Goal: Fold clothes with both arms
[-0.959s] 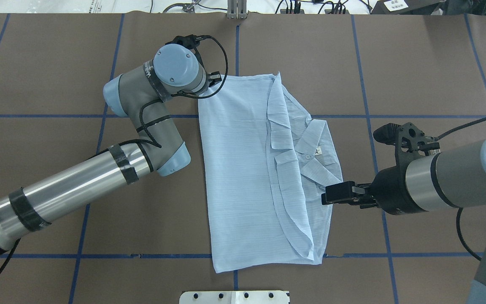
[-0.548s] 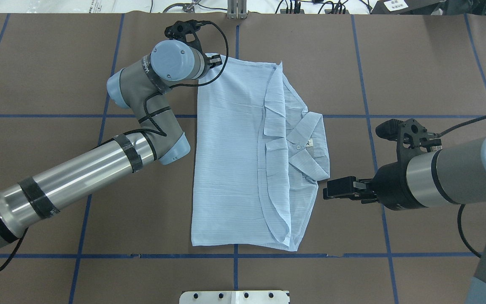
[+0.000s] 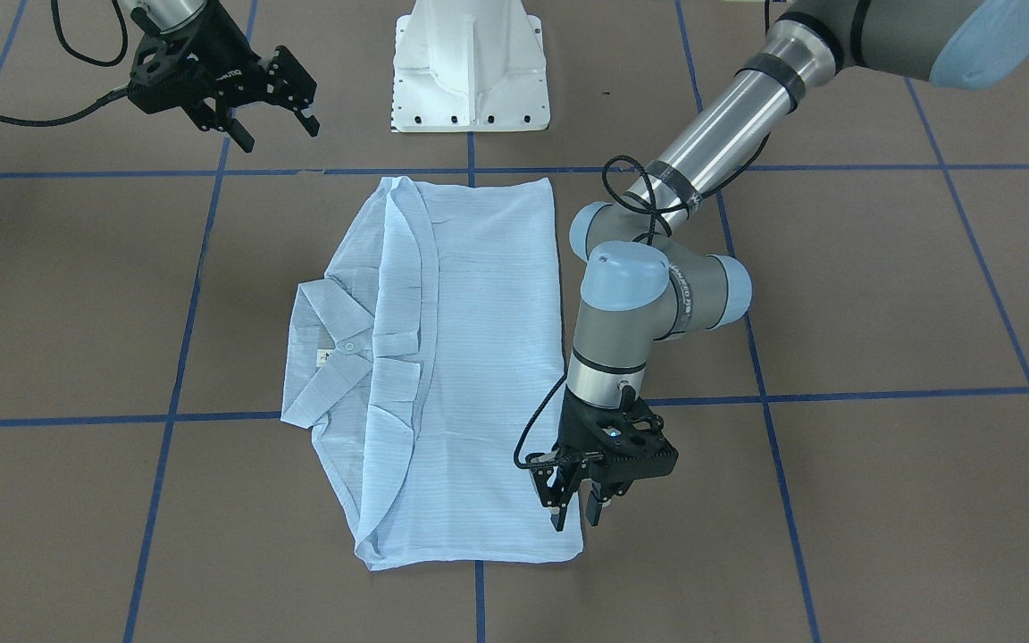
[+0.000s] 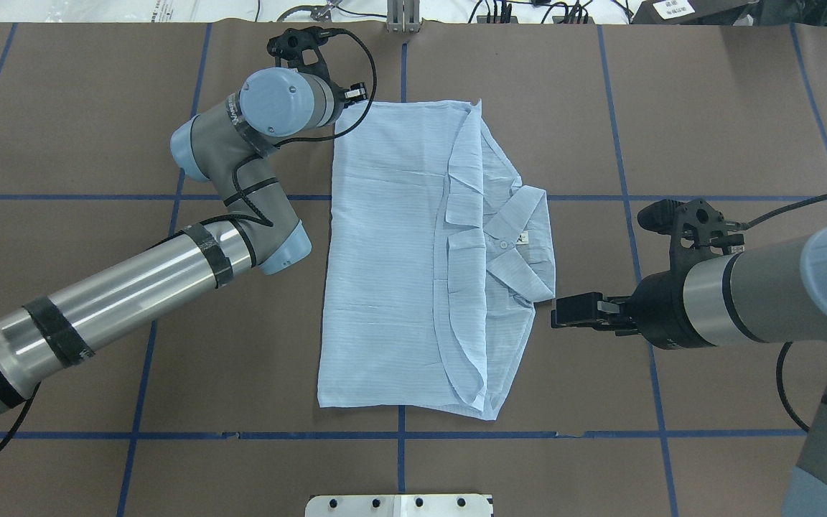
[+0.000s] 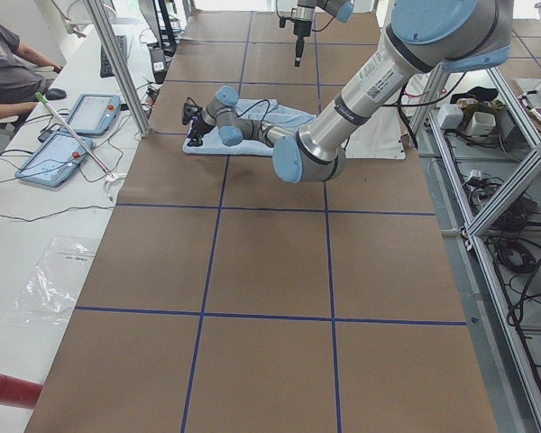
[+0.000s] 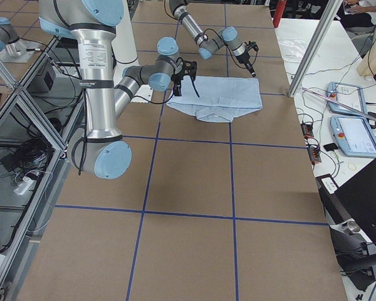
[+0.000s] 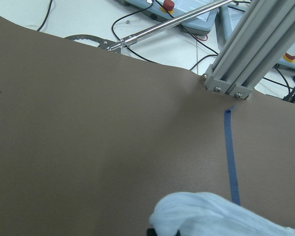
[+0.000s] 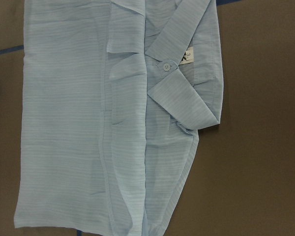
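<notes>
The light-blue pinstriped shirt [image 4: 392, 251] lies folded into a long rectangle on the brown table, its collar and white label [image 4: 525, 239] on its right side. My left gripper [image 3: 575, 513] is opening at the shirt's far left corner. The left wrist view shows bunched cloth [image 7: 221, 219] at its bottom edge. In the overhead view the left fingers show past the wrist. My right gripper [image 4: 558, 316] is open and empty. It hovers just off the shirt's right edge below the collar, apart from the cloth. The front view also shows the right gripper [image 3: 279, 136] with its jaws spread.
The white base pedestal [image 3: 470, 62] stands at the near edge of the table. Blue tape lines [image 4: 399, 434] grid the brown cover. An aluminium post [image 7: 250, 54] and cables stand at the far edge. Tablets [image 5: 72, 135] and a seated person [image 5: 4, 68] are beyond it.
The left gripper has dragged the shirt leftward and away from the robot by its corner. The shirt's right edge has slid out from by the right gripper, which has barely moved.
</notes>
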### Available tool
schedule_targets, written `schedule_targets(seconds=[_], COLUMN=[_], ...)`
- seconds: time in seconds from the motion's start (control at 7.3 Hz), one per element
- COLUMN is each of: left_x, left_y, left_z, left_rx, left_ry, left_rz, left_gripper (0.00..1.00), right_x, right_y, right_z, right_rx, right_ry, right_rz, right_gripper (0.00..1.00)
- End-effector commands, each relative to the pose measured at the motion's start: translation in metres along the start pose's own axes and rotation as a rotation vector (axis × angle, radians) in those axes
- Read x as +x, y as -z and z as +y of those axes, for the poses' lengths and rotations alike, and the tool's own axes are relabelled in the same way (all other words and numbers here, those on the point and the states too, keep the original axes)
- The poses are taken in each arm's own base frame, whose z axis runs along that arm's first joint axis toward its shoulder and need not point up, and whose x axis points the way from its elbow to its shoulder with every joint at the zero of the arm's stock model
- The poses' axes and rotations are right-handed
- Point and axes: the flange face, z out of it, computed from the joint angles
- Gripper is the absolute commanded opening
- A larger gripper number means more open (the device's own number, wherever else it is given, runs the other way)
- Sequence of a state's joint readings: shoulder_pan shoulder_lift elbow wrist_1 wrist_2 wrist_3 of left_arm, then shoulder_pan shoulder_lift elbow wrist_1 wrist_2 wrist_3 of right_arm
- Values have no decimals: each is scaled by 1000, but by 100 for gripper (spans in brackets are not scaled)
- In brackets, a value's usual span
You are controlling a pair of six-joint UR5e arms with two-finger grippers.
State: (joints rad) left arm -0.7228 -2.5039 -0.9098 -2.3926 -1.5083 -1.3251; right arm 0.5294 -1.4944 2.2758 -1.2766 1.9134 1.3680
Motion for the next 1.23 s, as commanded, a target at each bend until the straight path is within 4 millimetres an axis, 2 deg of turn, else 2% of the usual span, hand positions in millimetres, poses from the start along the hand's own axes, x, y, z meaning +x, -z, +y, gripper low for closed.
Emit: schedule_targets(seconds=[0.0, 0.14, 0.27, 0.41, 0.68, 0.82, 0.96, 1.1], left_x=[-30, -62, -85, -98, -133, -154, -156, -158], left_y=[5, 19, 41, 64, 142, 168, 177, 177], left_z=[-18, -18, -12, -7, 12, 23, 24, 27], left_rx=[-41, -126, -177, -200, -255, -295, -298, -322], left_ry=[13, 23, 28, 16, 7, 7, 10, 11], left_rz=[-11, -4, -15, -29, 70, 90, 100, 100], left_gripper=[99, 99, 100, 100, 100, 100, 100, 100], right_x=[-11, -19, -31, -38, -61, -66, -73, -84], right_y=[-26, -43, -59, -77, -124, -139, -153, -159], right_z=[-2, -1, 1, 0, 1, 1, -2, 2], right_rx=[-17, -12, 6, 24, 77, 80, 88, 99], right_ry=[5, 19, 39, 48, 75, 84, 109, 155], right_rz=[15, 25, 32, 49, 89, 103, 131, 163], right_gripper=[100, 100, 100, 100, 100, 100, 100, 100])
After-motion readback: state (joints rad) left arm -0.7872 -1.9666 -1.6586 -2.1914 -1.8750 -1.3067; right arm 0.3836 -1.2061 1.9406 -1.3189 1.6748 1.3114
